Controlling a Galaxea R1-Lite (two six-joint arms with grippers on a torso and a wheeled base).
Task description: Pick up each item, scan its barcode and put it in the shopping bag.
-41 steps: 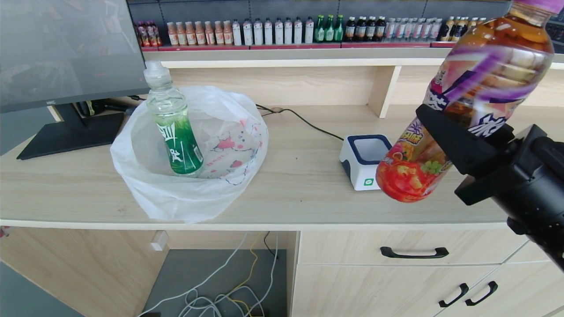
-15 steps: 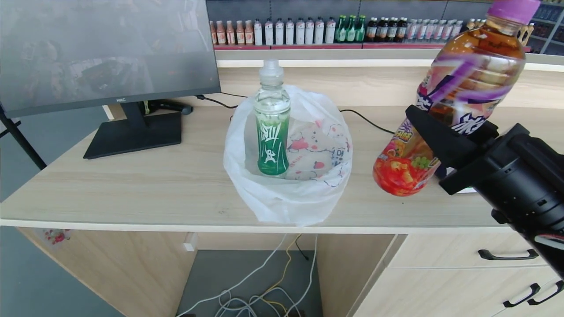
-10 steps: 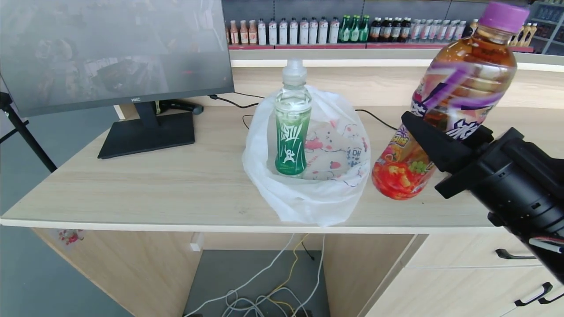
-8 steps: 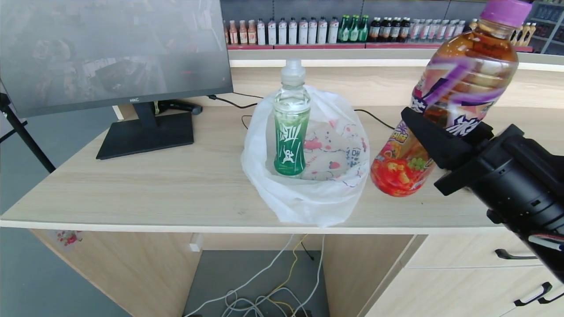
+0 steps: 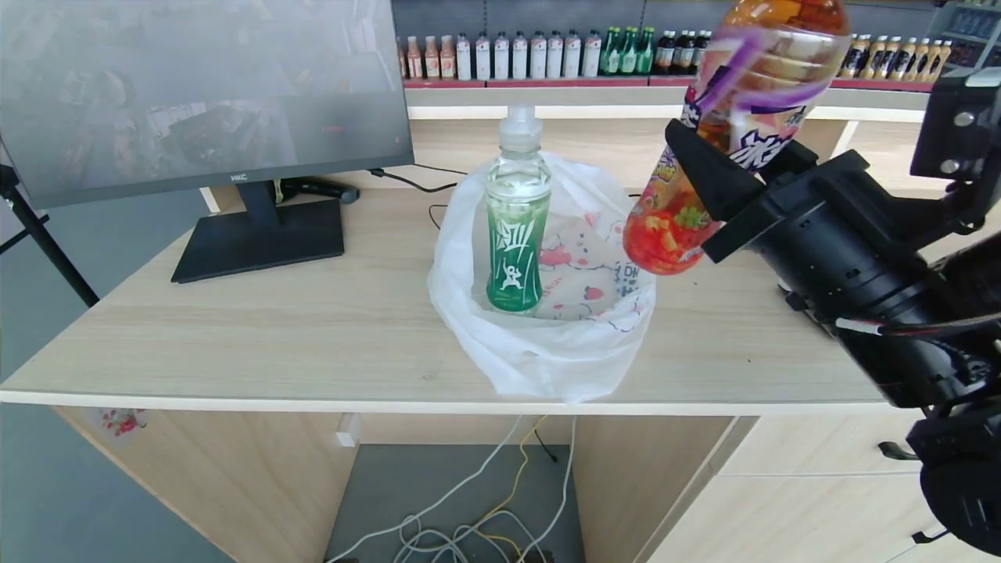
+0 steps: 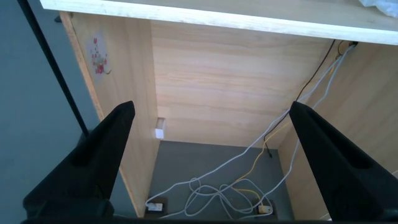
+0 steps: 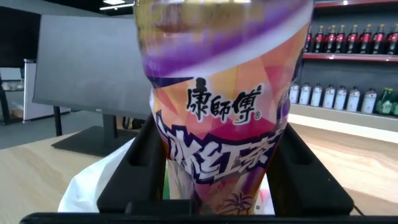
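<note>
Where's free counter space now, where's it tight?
Free: counter between monitor stand and shopping bag; counter right of the bag, below the right gripper and its tea bottle. Tight: bag interior, green bottle standing in its left half.

Tea bottle point(image 5: 762, 62) swings toward the shopping bag point(image 5: 539, 356)
I raise my right gripper point(image 5: 739, 168) up and leftward; the base now hangs over the bag's rim.
</note>
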